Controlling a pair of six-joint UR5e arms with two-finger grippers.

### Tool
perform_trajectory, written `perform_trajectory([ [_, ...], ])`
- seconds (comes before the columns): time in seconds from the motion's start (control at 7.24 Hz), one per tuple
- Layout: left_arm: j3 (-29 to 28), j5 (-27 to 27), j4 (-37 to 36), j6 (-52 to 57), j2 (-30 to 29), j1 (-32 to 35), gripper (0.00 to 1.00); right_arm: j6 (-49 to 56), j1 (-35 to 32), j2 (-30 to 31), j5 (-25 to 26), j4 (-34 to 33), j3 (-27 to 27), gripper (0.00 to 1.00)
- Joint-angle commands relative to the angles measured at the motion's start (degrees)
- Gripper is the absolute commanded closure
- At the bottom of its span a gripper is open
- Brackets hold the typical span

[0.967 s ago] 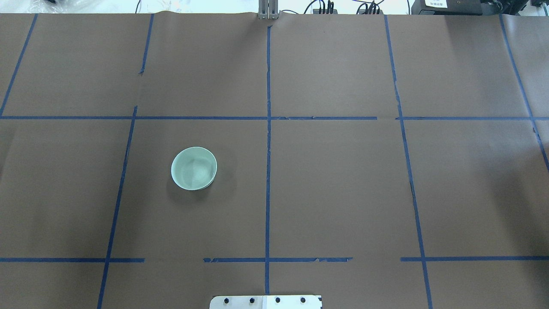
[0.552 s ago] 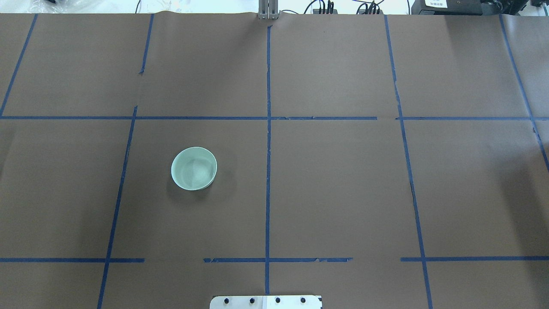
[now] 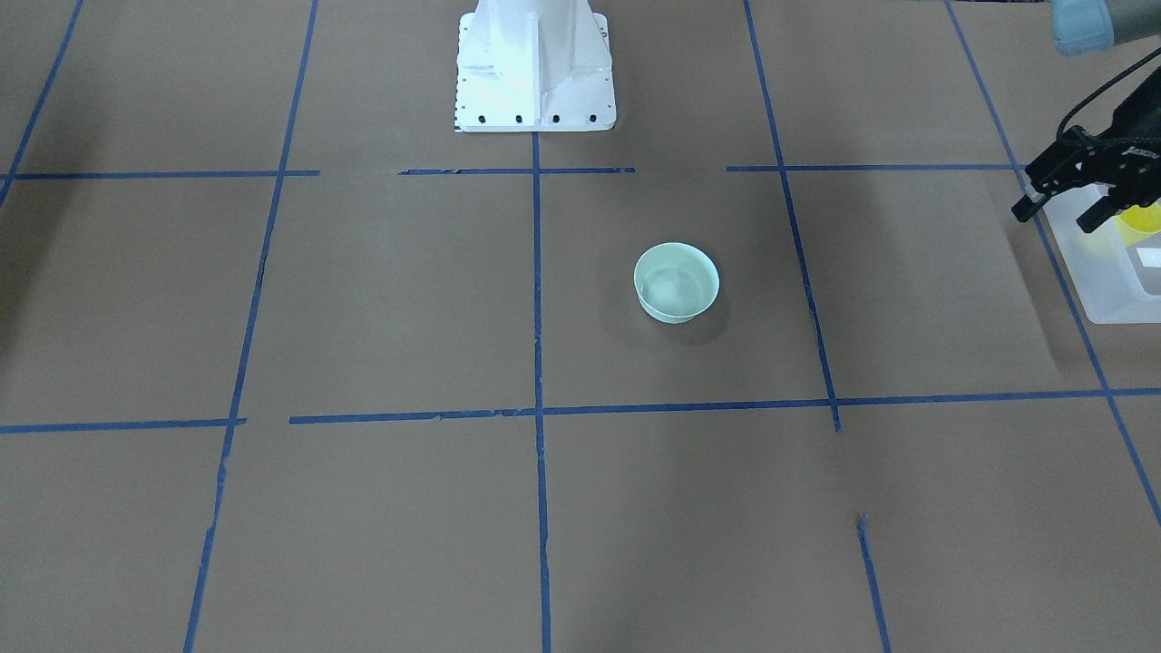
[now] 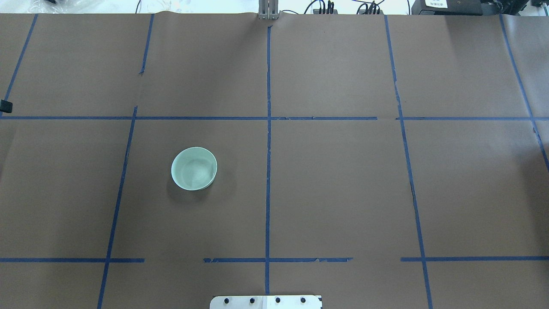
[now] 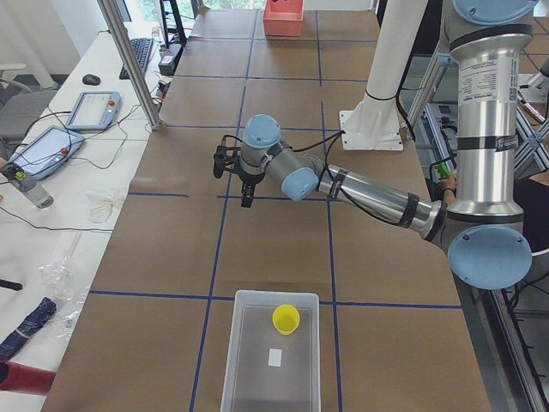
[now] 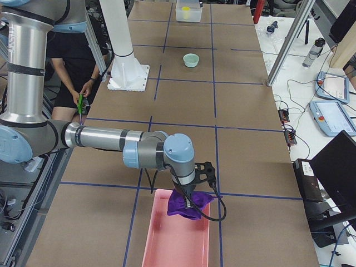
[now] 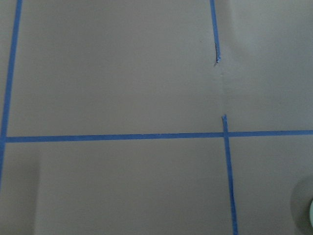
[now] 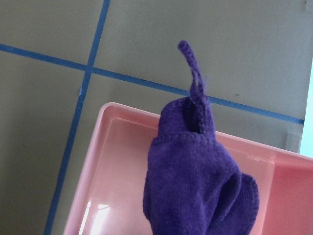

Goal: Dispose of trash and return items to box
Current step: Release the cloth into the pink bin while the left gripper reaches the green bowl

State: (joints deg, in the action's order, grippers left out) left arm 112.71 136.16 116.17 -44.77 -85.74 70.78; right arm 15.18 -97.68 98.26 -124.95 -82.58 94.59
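The small yellow cup (image 5: 286,319) stands inside the translucent white box (image 5: 249,369) at the table's left end; both also show in the front view, the cup (image 3: 1141,222) and the box (image 3: 1102,295). My left gripper (image 3: 1054,220) is open and empty, in the air beside the box's inner side. A pale green bowl (image 4: 194,168) stands upright on the left half of the table. My right gripper (image 6: 196,192) is over the inner end of a pink tray (image 6: 167,245), with a purple cloth (image 8: 195,181) right under it. It grips the cloth.
The white robot base (image 3: 535,63) stands at the table's near middle edge. Blue tape lines (image 4: 268,128) cross the brown paper cover. A person stands behind the base (image 6: 72,61). Tablets and bottles lie on the side bench (image 6: 328,100).
A black tip of my left gripper has come into the overhead view at its left edge. The green bowl has not moved.
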Motion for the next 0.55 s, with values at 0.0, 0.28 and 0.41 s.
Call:
perform_trajectory([
  [0.0, -0.04, -0.28, 3.52, -6.89, -0.13, -4.32, 0.00, -0.41, -0.15, -1.05, 0.32, 11.77, -10.00, 1.00],
  [0.28, -0.30, -0.46, 4.76, -13.55, -2.75, -8.70, 0.00, -0.93, -0.15, -0.27, -0.72, 12.36, -12.06, 0.01],
  [0.41, -0.04, -2.38, 4.76, -18.11, -4.59, -11.86, 0.00, -2.16, -0.15, -0.96, -2.91, 11.75, -11.37, 0.00],
])
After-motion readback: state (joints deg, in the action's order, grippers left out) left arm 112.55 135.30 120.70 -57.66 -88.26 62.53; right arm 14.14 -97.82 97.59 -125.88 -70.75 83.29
